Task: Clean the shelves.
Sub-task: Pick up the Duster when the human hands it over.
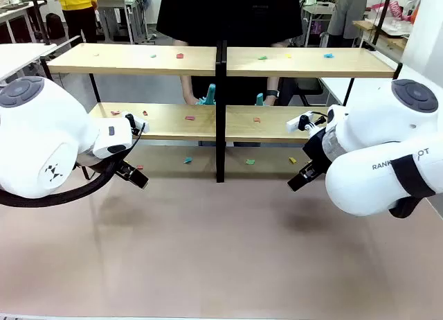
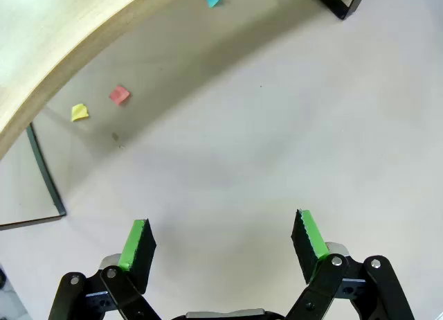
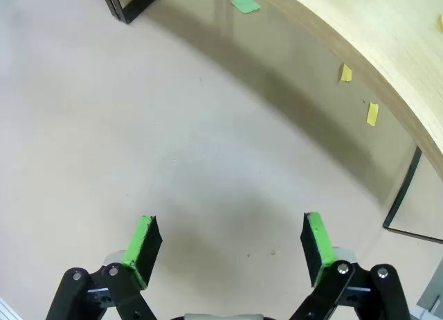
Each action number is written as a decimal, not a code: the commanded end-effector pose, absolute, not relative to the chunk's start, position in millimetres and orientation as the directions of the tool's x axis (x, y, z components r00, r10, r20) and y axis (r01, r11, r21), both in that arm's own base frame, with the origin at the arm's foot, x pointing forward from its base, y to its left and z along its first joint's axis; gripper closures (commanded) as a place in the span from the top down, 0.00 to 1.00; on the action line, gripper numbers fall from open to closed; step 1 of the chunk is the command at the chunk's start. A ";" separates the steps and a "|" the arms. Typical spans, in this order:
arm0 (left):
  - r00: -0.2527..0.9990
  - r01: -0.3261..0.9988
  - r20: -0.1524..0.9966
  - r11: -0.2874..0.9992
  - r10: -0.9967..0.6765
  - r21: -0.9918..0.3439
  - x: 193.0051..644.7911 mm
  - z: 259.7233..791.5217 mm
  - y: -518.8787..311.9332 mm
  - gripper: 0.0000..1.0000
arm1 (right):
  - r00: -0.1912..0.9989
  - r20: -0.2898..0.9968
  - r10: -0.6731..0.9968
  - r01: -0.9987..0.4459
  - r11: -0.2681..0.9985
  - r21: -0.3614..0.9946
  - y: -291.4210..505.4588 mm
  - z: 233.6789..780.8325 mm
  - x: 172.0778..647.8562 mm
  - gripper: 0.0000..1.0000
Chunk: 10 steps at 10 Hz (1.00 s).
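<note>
The shelves stand across the far half of the table: light-wood boards in a thin black frame with a central black post. Small coloured paper scraps lie on both tiers, such as a red scrap on top. Others lie on the table beneath: a teal scrap, a green scrap and a yellow scrap. My left gripper hovers open and empty over bare tabletop in front of the rack's left half. My right gripper is open and empty before the right half.
A person in black stands behind the rack, hands at the lower tier beside two teal objects. A white part of my right arm shows in front of the lower right board. The beige tabletop stretches toward me. White side tables flank the rack.
</note>
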<state>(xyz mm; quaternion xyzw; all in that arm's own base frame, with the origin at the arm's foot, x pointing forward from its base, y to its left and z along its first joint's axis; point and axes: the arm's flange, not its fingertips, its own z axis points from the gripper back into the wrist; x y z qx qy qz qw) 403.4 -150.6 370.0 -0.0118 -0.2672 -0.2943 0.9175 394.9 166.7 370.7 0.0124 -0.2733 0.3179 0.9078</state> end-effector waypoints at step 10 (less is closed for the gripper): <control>0.684 0.546 0.498 0.826 -0.534 0.136 403.3 370.1 -150.7 1.00 | 0.648 0.504 0.570 -0.584 0.798 -0.151 166.7 370.8 394.9 1.00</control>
